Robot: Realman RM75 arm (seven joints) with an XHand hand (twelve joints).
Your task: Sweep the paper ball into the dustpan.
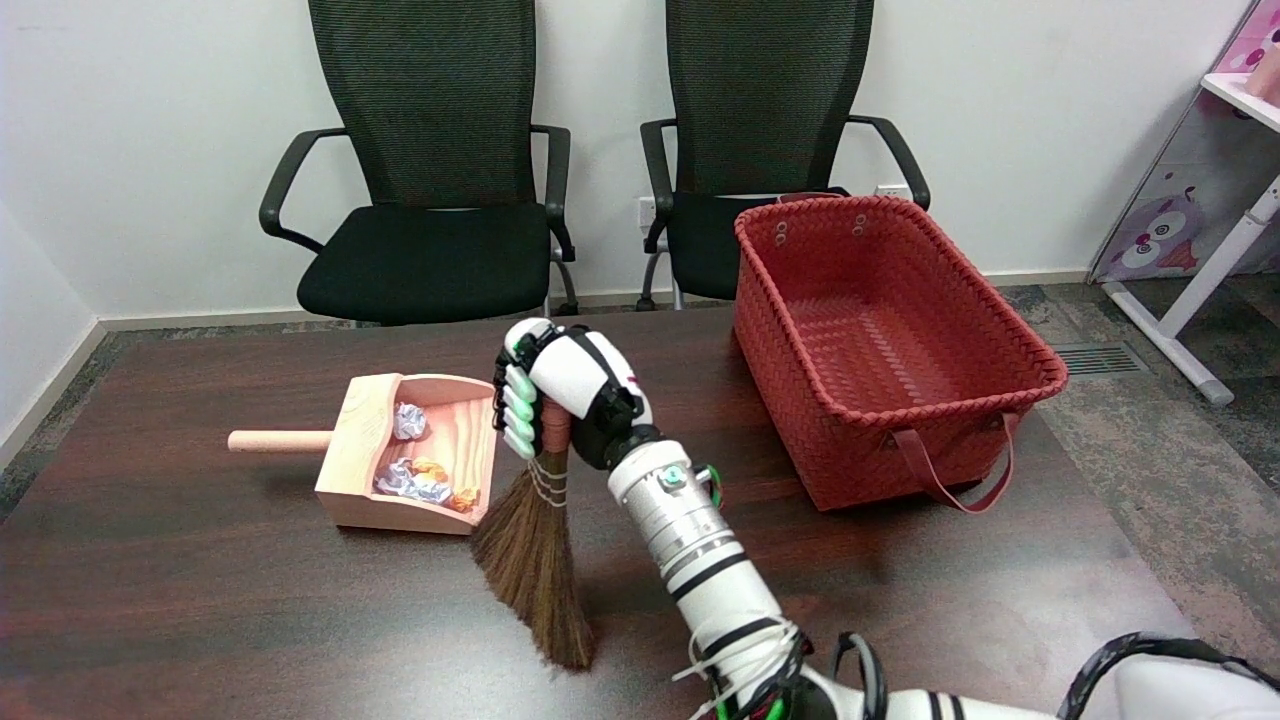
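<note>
Right hand [562, 392] gripping broom [535, 560], paper balls [415, 478] in dustpan [352, 470]

Evenly bright, sharp throughout; soft sheen on dark brown wooden table [200, 590] at seven o'clock; faint shadow beneath red woven plastic basket [880, 330].

An office-like room: two black mesh office chairs [430, 170] stand against a plain white wall [150, 120] behind a dark wooden tabletop [200, 600].

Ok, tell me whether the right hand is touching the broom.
Touching. The head view shows the right hand wrapped around the broom handle, holding it just above the bristles.
</note>
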